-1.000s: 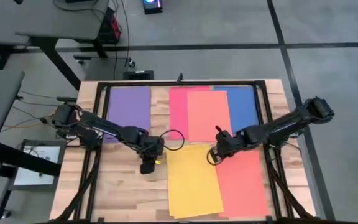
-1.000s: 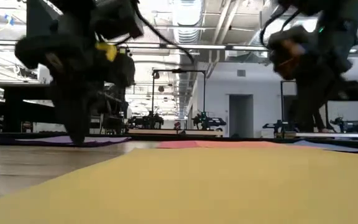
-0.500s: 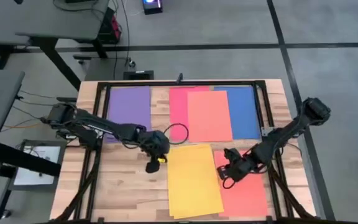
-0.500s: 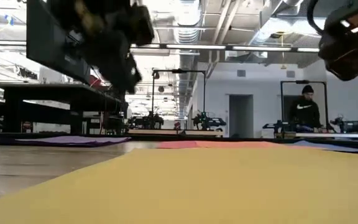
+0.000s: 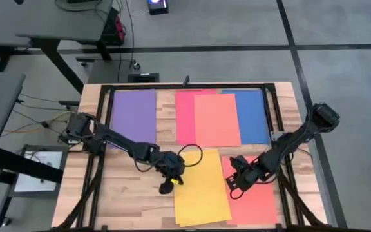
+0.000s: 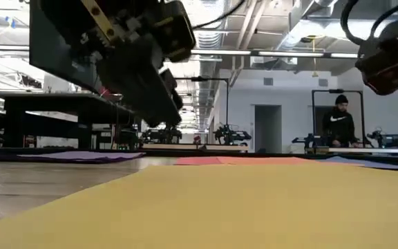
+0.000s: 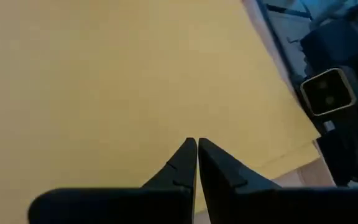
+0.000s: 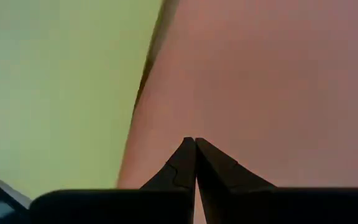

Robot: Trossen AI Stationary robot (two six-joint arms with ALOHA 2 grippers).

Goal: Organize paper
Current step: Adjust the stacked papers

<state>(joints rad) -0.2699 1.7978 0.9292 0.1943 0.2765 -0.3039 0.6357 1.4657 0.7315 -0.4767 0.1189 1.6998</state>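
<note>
Sheets of coloured paper lie flat on the wooden table. Purple (image 5: 134, 116), pink-red (image 5: 184, 116), orange (image 5: 216, 119) and blue (image 5: 253, 116) sheets lie along the far side. A yellow sheet (image 5: 201, 187) and a red sheet (image 5: 255, 200) lie at the near side. My left gripper (image 5: 166, 187) is shut over the yellow sheet's left edge (image 7: 104, 74). The low view shows the left gripper (image 6: 166, 114) raised off the paper. My right gripper (image 5: 236, 184) is shut above the red sheet (image 8: 272, 81), close to the edge where it meets the yellow sheet (image 8: 55, 81).
A black frame (image 5: 185, 87) runs round the table's far and side edges. Bare wood (image 5: 134, 200) shows left of the yellow sheet. A person (image 6: 338, 124) stands far off in the room behind.
Both grippers have risen off the table and moved toward its near edge. The left one has also gone right, to the yellow sheet's left edge. The right one has gone from the yellow sheet's far right corner to above the red sheet.
</note>
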